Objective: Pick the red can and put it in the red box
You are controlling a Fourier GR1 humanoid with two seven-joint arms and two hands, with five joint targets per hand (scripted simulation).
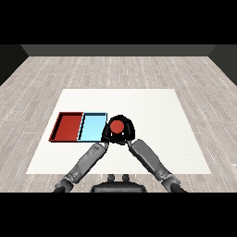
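The red can (117, 125) stands upright on the white table (152, 109), just right of the light blue tray (92, 127). My right hand (131, 132) is curled round the can, its black fingers arching over the far side and down the right. My left hand (106, 134) sits close against the can's left side, between the can and the blue tray; I cannot make out its grip. Only the can's red top shows between the two hands. The red tray (69, 126) lies further left, beside the blue tray, with nothing in it.
The two trays lie side by side on the left half of the table, the blue one touching the red one's right edge. Both grey forearms come in from the lower corners and meet at the can. Wood flooring surrounds the table.
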